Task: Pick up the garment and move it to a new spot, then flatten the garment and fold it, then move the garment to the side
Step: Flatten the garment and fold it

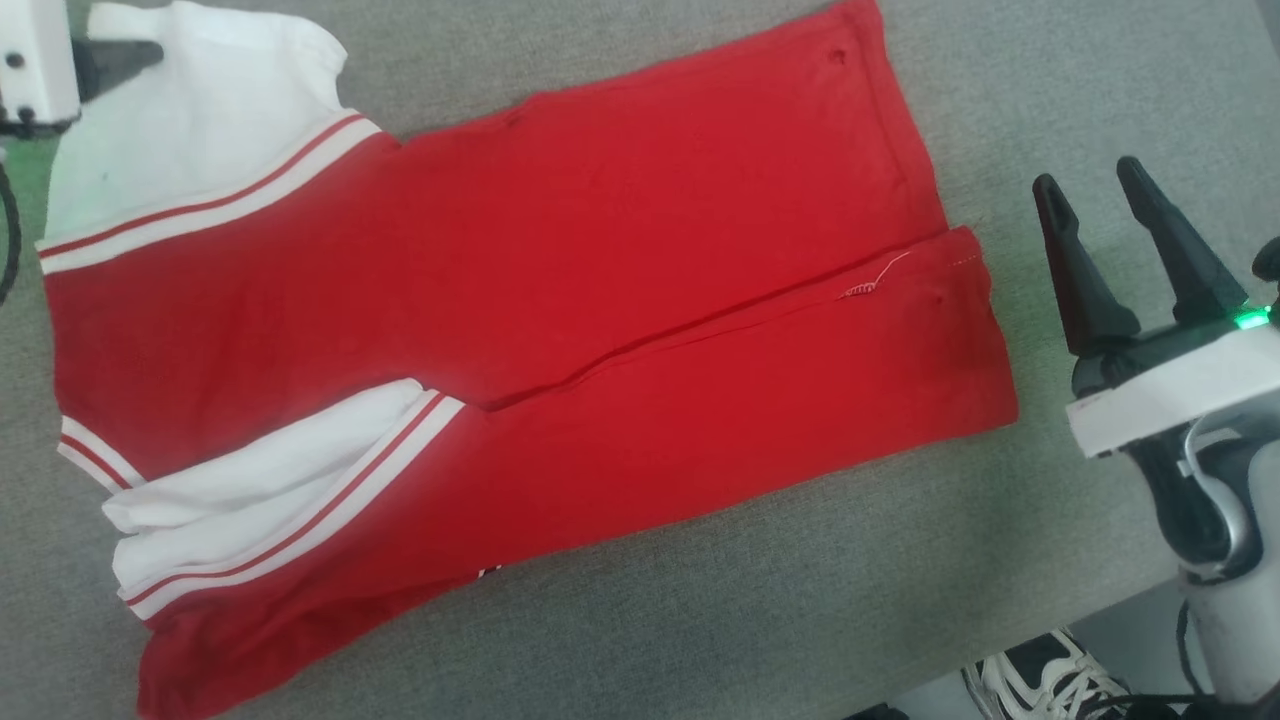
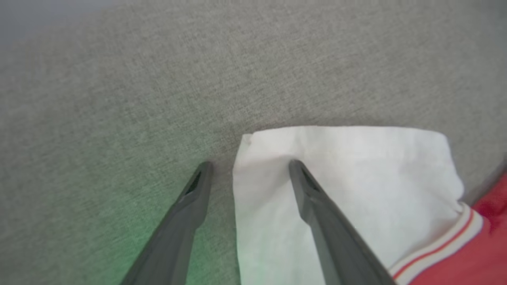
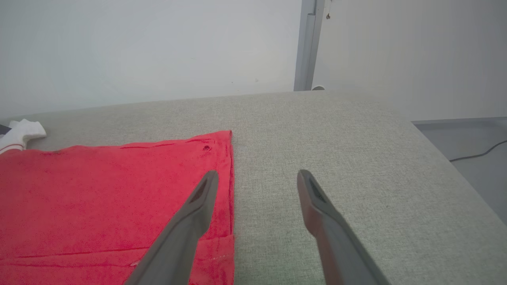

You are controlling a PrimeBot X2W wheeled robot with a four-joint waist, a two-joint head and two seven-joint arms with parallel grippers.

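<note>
Garment [image 1: 600,250] red, white striped-trim sleeves, one side folded in, flat on tabletop [image 1: 800,600]. Spread, empty: left end effector [image 2: 250,163] & right end effector [image 1: 1088,172].

Grey fabric table [image 3: 336,130]; pale wall [image 3: 138,47]; grey floor [image 3: 467,132]; black cable [image 3: 481,152].

Red garment [image 1: 560,300] lies on grey table [image 1: 800,600].
</note>
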